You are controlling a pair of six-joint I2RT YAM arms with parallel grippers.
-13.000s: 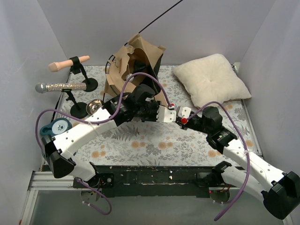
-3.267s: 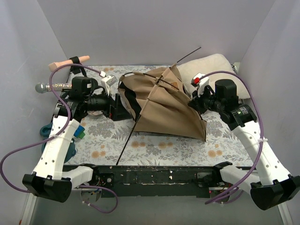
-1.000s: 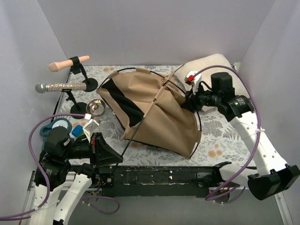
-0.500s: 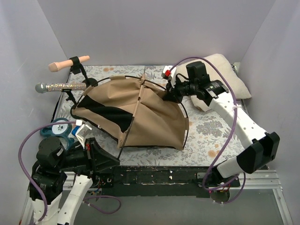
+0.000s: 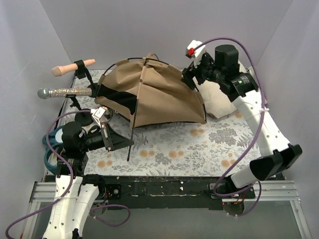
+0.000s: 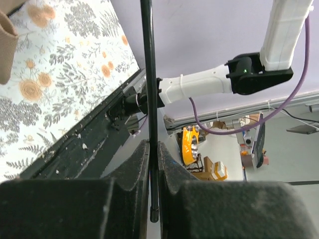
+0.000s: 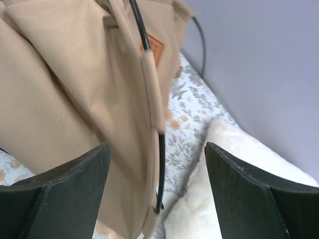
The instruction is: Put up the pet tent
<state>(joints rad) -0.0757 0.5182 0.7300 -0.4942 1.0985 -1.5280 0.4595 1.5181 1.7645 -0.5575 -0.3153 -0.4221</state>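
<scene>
Partly done: pet tent (image 5: 154,97) stands domed at 12 o'clock on the table (image 5: 199,144), with one pole (image 6: 149,74) running loose toward 7 o'clock. Left gripper (image 6: 151,149) is clamped on that pole. Right gripper (image 5: 191,78) has its fingers apart at the tent's 2 o'clock. Judged remaining: seat the pole end.

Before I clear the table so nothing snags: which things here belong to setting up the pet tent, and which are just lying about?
In the job: pet tent; its black pole, pinched in the left gripper; right gripper, open, facing the tent.
Lying about: cream pillow; microphone; peach rod.
</scene>
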